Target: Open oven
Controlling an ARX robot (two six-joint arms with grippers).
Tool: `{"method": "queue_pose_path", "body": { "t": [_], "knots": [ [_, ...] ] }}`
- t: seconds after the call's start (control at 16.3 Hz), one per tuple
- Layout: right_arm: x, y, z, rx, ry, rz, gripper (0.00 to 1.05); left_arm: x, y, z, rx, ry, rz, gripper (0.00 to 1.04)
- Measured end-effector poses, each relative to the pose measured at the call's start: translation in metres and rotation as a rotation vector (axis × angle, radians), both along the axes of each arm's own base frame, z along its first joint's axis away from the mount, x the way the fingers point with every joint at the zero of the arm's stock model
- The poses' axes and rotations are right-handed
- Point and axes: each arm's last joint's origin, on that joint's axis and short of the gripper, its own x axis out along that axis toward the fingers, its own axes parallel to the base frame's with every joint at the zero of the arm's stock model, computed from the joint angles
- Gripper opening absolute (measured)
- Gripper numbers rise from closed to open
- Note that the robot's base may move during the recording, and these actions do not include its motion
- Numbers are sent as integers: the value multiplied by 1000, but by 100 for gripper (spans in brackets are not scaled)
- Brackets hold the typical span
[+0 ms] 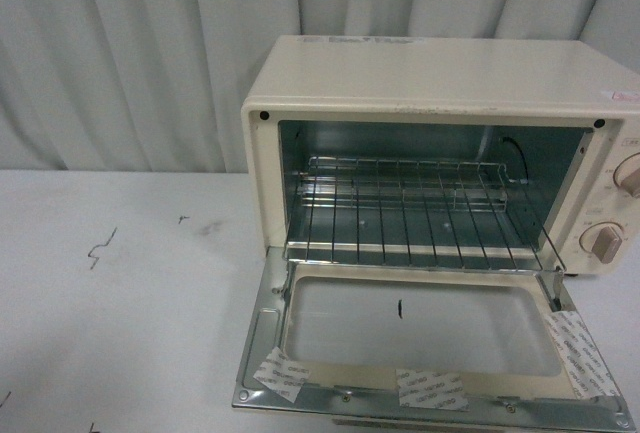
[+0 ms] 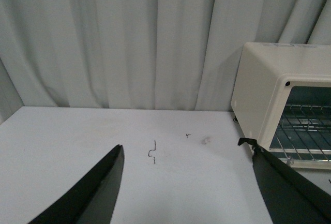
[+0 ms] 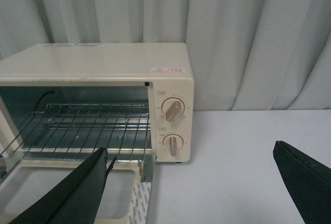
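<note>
The cream-white oven (image 1: 420, 78) stands on the white table at the right of the front view. Its glass door (image 1: 425, 338) lies folded down flat toward me, with tape patches on its inner frame. The wire rack (image 1: 410, 218) shows inside the open cavity, and two round knobs (image 1: 605, 241) sit on its right panel. No gripper shows in the front view. My left gripper (image 2: 186, 154) is open and empty, over bare table left of the oven (image 2: 269, 87). My right gripper (image 3: 191, 154) is open and empty in front of the oven's knob panel (image 3: 173, 125).
A grey-white curtain (image 1: 130, 53) hangs behind the table. Small dark marks (image 1: 100, 246) lie on the white tabletop (image 1: 120, 333) left of the oven. The lowered door reaches nearly to the front edge of the front view.
</note>
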Motion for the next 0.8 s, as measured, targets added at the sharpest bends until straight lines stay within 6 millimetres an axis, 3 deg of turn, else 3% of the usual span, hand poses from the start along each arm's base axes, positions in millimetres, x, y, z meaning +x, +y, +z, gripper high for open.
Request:
{"method": "queue_pose_path", "body": {
  "t": [0.12,0.8],
  "knots": [
    [0,0,0,0,0,0,98,0,0,0,0,0,0,98],
    [0,0,0,0,0,0,98,0,0,0,0,0,0,98]
  ]
}}
